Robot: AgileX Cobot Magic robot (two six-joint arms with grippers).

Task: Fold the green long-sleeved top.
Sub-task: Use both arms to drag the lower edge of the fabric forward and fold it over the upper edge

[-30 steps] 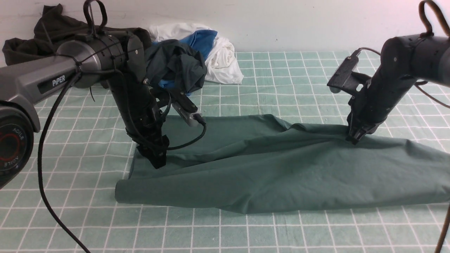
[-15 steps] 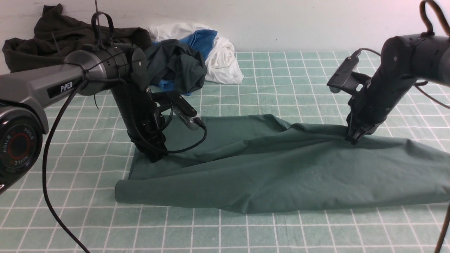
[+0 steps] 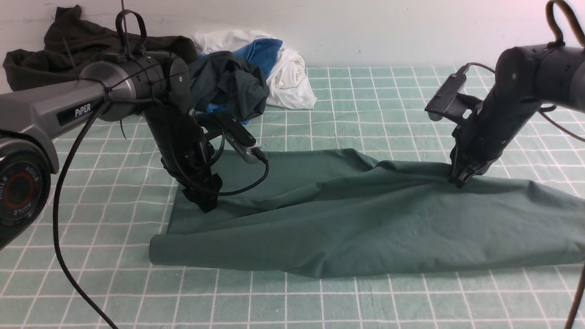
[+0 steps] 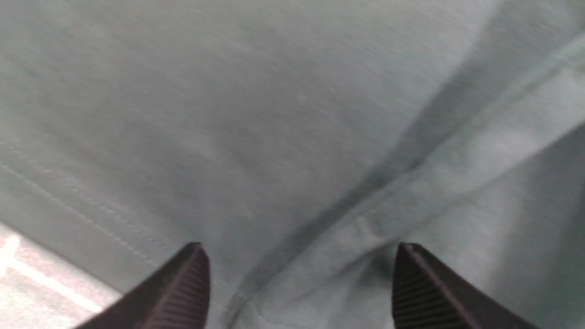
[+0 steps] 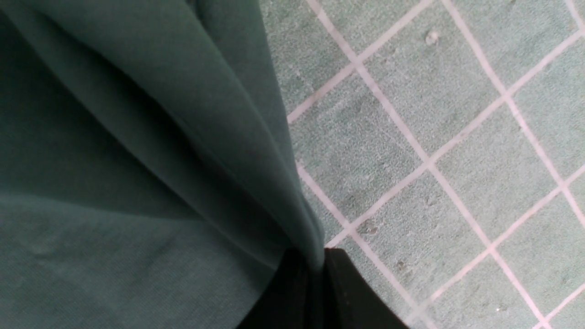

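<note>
The green long-sleeved top [image 3: 365, 219] lies stretched across the middle of the bench [image 3: 365, 114]. It is doubled over into a long band, with a rounded fold along its near edge. Its right end runs out of the front view. The cloth is mostly flat, with shallow wrinkles and one raised ridge climbing toward its far edge on the right.

At that ridge the right end effector [image 3: 459, 178] points down onto the top's far edge. The right wrist view shows it [image 5: 317, 262] clamped tight on a gathered pleat of the green fabric [image 5: 114, 183], which is drawn up into taut folds. The bench's gridded surface [image 5: 434, 114] lies just beyond the top's edge.

The left end effector [image 3: 203, 203] stands over the top's left end, near its far corner, with its tip down at the cloth. In the left wrist view its jaws [image 4: 299, 256] are spread wide with nothing gripped between them. Beneath them the fabric [image 4: 228, 114] shows a stitched hem line and a soft diagonal crease. Whether the tips actually touch the cloth cannot be told.

Three other garments are heaped against the wall, well beyond the top's far left corner:
- A dark teal-grey garment [image 3: 233, 87] is the nearest of the three.
- A white and blue cloth [image 3: 283, 68] lies just behind the teal-grey one and to its right.
- A near-black garment [image 3: 68, 45] is farthest to the left.

A black cable [image 3: 59, 205] hangs from the left arm and loops down over the bench, left of the top.
</note>
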